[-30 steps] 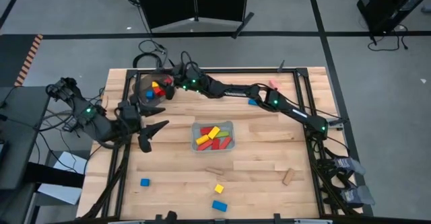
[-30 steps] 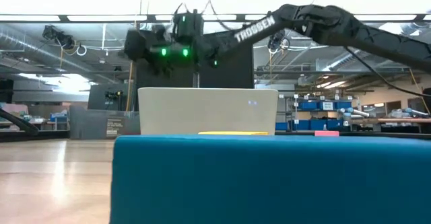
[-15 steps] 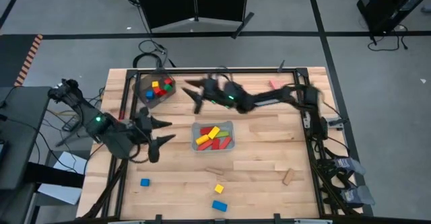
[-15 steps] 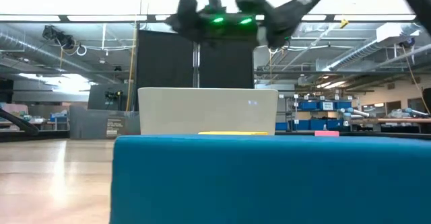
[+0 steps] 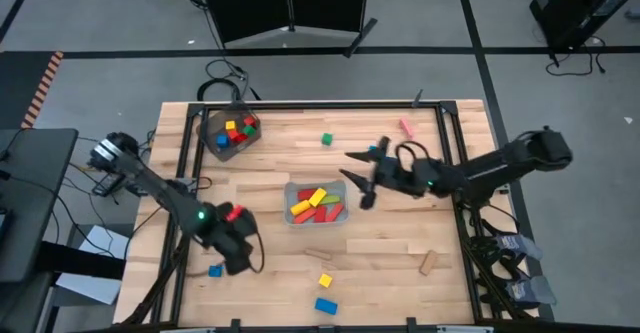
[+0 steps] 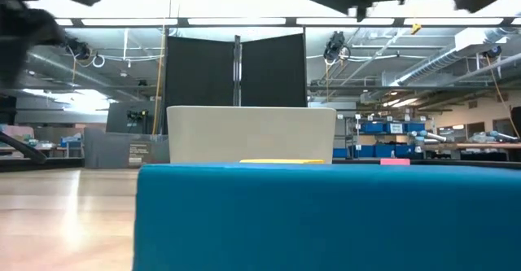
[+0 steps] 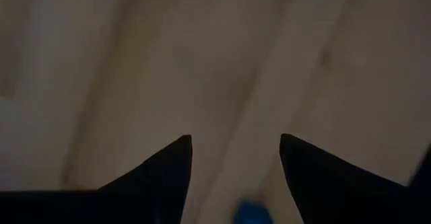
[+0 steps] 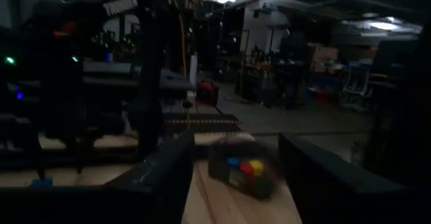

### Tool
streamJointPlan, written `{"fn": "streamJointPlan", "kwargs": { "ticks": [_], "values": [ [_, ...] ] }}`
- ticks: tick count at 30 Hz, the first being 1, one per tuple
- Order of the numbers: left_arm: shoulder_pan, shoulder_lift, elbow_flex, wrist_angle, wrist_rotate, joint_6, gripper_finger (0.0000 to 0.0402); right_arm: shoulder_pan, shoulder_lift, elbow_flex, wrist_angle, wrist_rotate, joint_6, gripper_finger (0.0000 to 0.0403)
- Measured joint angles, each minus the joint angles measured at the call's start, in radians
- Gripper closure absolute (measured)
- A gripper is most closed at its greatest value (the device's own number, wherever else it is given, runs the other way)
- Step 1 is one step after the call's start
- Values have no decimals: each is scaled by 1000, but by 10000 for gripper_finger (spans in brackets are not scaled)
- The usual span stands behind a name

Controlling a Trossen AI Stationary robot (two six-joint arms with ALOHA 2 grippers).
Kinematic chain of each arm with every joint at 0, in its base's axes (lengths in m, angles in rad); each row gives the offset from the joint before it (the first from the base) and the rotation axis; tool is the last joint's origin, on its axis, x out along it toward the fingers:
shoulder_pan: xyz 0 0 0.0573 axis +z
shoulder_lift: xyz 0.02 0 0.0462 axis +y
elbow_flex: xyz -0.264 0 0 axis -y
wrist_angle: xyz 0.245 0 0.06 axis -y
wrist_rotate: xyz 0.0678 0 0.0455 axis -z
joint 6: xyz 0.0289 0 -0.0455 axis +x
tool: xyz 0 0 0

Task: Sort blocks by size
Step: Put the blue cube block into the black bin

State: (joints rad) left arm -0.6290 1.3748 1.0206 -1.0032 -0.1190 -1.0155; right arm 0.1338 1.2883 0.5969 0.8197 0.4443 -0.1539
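My left gripper (image 5: 236, 261) is open and points down at the table near its near left part, just right of a blue cube (image 5: 215, 270). That cube shows at the base of the open fingers in the left wrist view (image 7: 252, 211). My right gripper (image 5: 358, 178) is open and empty, level above the table right of the clear tray (image 5: 340, 188), which holds red, yellow and green bars. The dark bowl (image 5: 212, 123) at the far left holds several small cubes; it also shows in the right wrist view (image 8: 244, 171). A green cube (image 5: 326, 139) lies on the far middle.
A pink block (image 5: 405, 126) lies at the far right. Two plain wood bars (image 5: 325, 256) (image 5: 429, 263), a yellow cube (image 5: 325, 280) and a blue block (image 5: 326, 305) lie near the near edge. The blue block fills the low view's foreground (image 6: 326, 214).
My right gripper has drawn back from over the bowl toward the table's right, past the tray's far side. My left gripper has gone from the left middle toward the near edge and the blue cube, and has tipped to point down.
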Motion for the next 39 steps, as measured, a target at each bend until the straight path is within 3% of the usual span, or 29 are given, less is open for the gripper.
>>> {"fn": "streamJointPlan", "kwargs": {
  "ticks": [4,9,16,26,33,39],
  "values": [
    [-56,73,0,-4,105,39,157,89,-96,-61,-64,114,0,152],
    [-118,157,0,-9,170,32,120,154,-123,-85,-88,187,-5,132],
    [-169,276,0,-10,281,-11,72,168,-112,-85,-87,194,-6,131],
    [-218,384,0,16,321,-21,77,175,-112,-85,-89,194,17,134],
    [-223,427,5,35,338,-20,124,188,-112,-85,-91,194,29,140],
    [-224,428,5,52,345,-38,263,198,-112,-85,-90,194,28,145]
  ]
}}
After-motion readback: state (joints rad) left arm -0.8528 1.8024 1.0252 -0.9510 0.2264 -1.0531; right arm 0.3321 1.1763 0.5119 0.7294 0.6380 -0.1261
